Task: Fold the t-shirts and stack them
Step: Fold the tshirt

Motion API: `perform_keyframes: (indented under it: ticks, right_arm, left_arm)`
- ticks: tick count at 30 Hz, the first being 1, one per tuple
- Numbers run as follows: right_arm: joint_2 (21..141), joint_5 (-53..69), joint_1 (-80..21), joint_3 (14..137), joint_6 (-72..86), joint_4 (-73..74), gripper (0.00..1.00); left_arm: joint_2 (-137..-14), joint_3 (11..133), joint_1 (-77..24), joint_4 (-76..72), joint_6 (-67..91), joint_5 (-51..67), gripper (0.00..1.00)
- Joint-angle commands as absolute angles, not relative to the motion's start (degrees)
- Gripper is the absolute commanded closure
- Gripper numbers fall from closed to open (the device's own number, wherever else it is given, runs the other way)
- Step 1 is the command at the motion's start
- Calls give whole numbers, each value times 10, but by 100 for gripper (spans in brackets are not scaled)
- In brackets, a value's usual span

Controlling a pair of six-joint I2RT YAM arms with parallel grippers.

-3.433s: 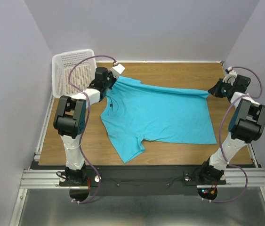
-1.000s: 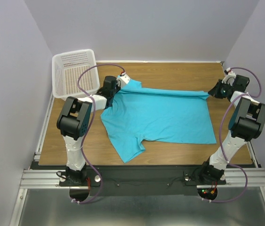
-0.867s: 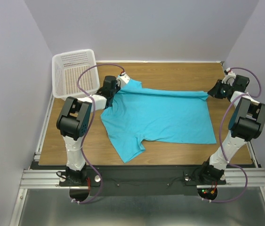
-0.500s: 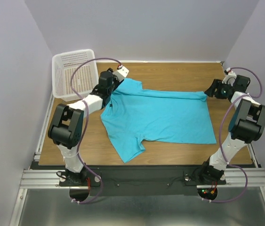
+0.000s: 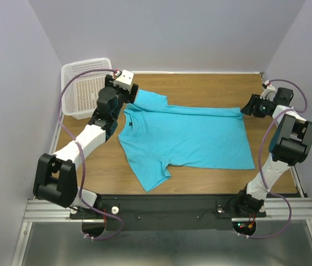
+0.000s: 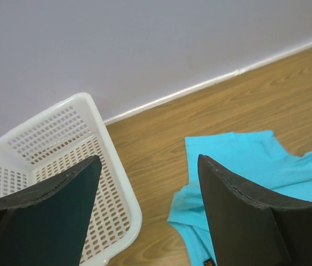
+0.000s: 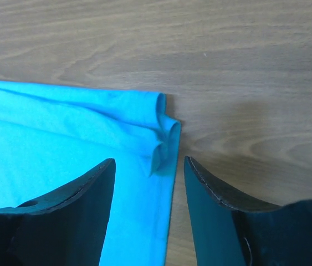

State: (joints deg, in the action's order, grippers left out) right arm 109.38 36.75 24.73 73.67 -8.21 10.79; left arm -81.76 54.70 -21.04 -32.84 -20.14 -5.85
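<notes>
Robot lab: bare walls point(image 5: 172, 33), aluminium mounting rail point(image 5: 305, 208)

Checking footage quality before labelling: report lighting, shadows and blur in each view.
Top external: even, soft light, t-shirt sharp, no glare. Left wrist: basket crisp, left hand dark, near-featureless. Right wrist: soft shadow on the table beside the shirt's folded corner.

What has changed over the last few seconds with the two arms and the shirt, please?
The left pincer opened, let go of the shirt at its sleeve and pulled back toward the basket, its elbow swinging out to the left. The right pincer opened too, releasing the folded far right corner, and hardly moved. The shirt and basket lie as before.
</notes>
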Motion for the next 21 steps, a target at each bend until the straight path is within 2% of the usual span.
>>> perform_keyframes:
  ticks: [1, 6, 16, 18, 19, 21]
  right_arm:
    - [1115, 384, 252, 790, -107, 155, 43]
    - [1135, 385, 252, 817, -104, 163, 46]
    - [1177, 394, 243, 856, -114, 199, 53]
    - [1180, 393, 242, 859, -117, 203, 59]
    - [1181, 394, 241, 860, -118, 206, 68]
    - [1173, 391, 241, 855, -130, 207, 76]
  left_arm:
    - [-768, 539, -193, -308, -82, -34, 15]
    - [-752, 524, -165, -240, -34, 20, 15]
    - [-711, 471, -159, -229, -21, 45, 15]
    - [-712, 468, -158, -224, -22, 48, 15]
    - [-712, 468, -156, -224, -22, 50, 16]
    - [-713, 466, -156, -221, -22, 52, 16]
